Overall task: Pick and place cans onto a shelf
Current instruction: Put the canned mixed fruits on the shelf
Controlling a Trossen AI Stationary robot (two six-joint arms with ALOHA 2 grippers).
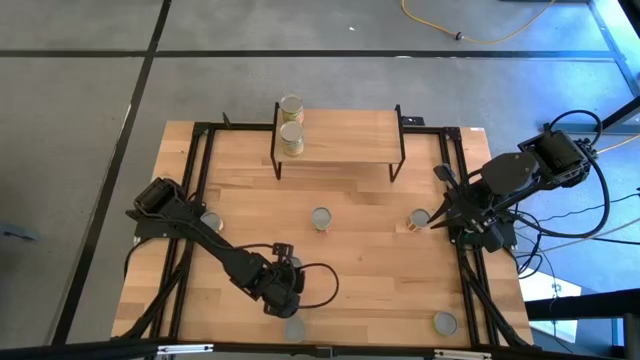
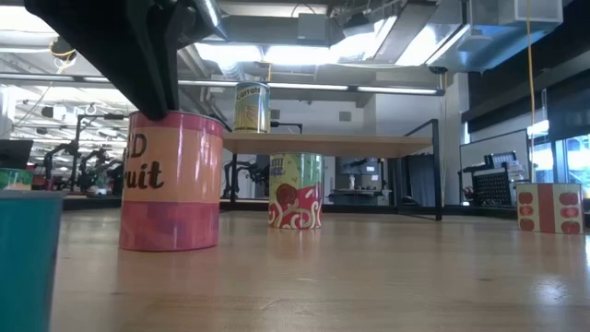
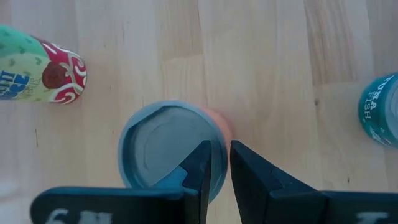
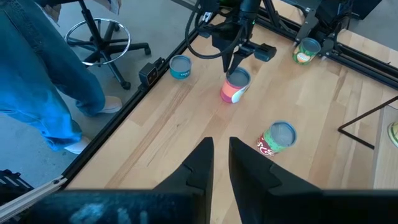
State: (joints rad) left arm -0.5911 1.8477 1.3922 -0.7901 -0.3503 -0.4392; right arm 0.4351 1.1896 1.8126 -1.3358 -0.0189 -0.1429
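Observation:
My left gripper (image 1: pixel 283 277) is slightly open and points down over a pink-labelled can (image 3: pixel 168 146) that stands upright on the table near its near edge; the can also shows in the low view (image 2: pixel 171 181) and the right wrist view (image 4: pixel 235 87). Two cans (image 1: pixel 291 108) (image 1: pixel 291 138) stand on the left end of the shelf (image 1: pixel 345 135) at the table's far side. My right gripper (image 4: pixel 221 155) is slightly open and empty, raised at the table's right side beside a red can (image 1: pixel 420 218). My left gripper's slightly open fingertips (image 3: pixel 202 163) stand at the rim (image 3: pixel 219 140) of the pink can's silver top, coming from above and pointing down. The can stands upright on the table. I cannot tell whether the fingers touch it.
A green-and-red can (image 1: pixel 321 218) stands mid-table, a green one (image 1: pixel 211 221) at the left, a teal one (image 1: pixel 294 328) near the front edge and another (image 1: pixel 443 323) at the front right. A person's legs (image 4: pixel 43 81) and a stool (image 4: pixel 102 37) show beyond the table.

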